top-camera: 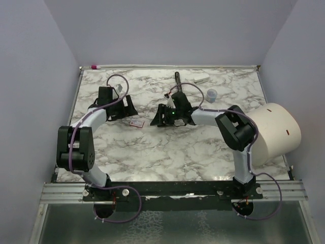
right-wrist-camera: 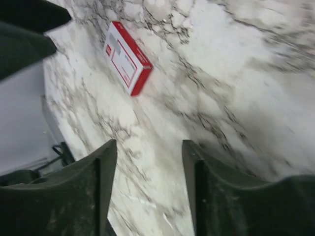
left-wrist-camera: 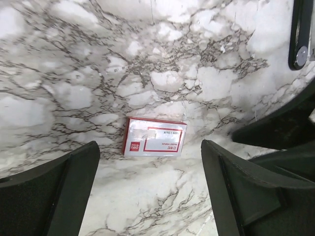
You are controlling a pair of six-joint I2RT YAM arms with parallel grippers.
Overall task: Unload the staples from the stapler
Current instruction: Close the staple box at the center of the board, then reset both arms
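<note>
The staple box [top-camera: 136, 123], a small red-and-white rectangular block, lies flat on the marble table [top-camera: 167, 152] between the two grippers. My left gripper [top-camera: 126, 109] hovers just left of it, open. In the left wrist view the staple box [left-wrist-camera: 154, 136] lies just beyond the wide gap of that gripper [left-wrist-camera: 149, 160], touching neither finger. My right gripper [top-camera: 161, 116] is to the staple box's right, open and empty. In the right wrist view the staple box [right-wrist-camera: 127, 57] lies well ahead of the gripper [right-wrist-camera: 148, 145]. The staple box shows in every view.
A long thin black bar [top-camera: 177, 81] and a small white block [top-camera: 200, 78] lie at the back. A small clear cup [top-camera: 212, 94] stands right of them. A large white cylinder [top-camera: 277, 133] fills the right edge. Walls enclose three sides.
</note>
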